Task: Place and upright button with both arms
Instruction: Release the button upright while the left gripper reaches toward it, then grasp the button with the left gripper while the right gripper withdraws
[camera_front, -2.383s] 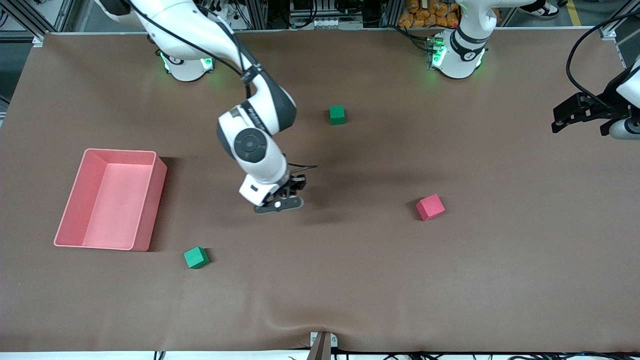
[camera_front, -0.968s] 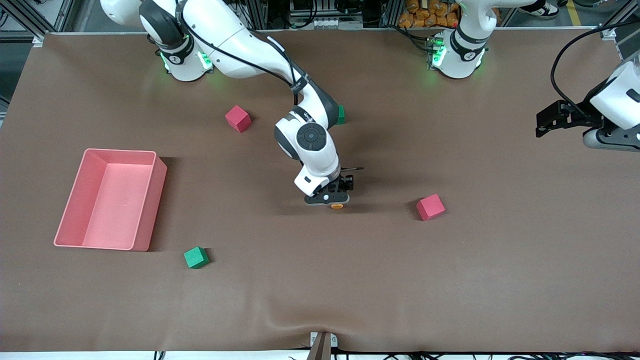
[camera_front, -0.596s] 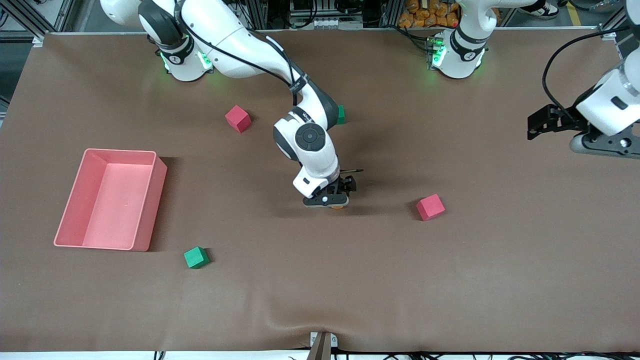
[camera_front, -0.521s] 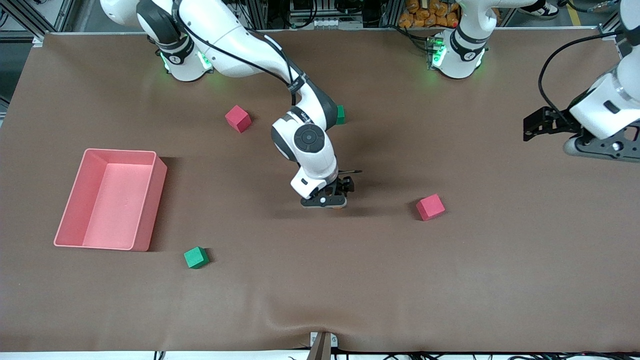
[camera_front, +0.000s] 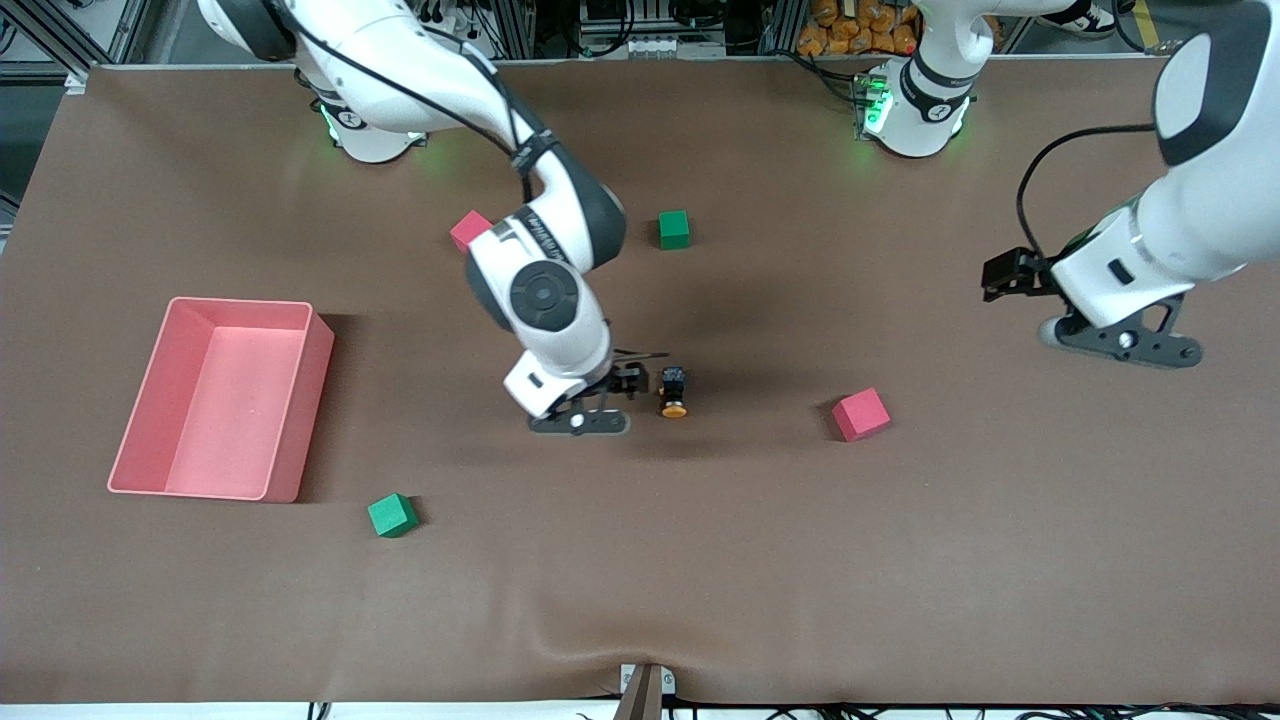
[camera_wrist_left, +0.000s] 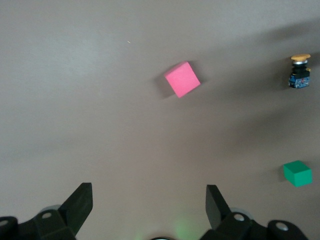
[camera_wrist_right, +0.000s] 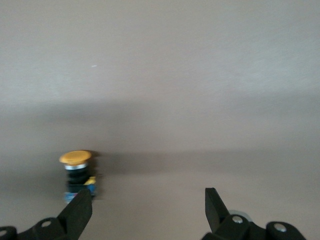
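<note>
The right hand (camera_front: 585, 405) is moving well above the middle of the surface (camera_front: 700, 560) with its fingers spread wide and empty, and the button (camera_front: 674, 391) lies on its side just beside it, orange cap toward the front camera. So the placing looks done and the uprighting is next. Over the left arm's end of the surface, the left hand (camera_front: 1075, 310) hangs wide open and empty, well apart from the button; it would need to come across and tip the button onto its base.
</note>
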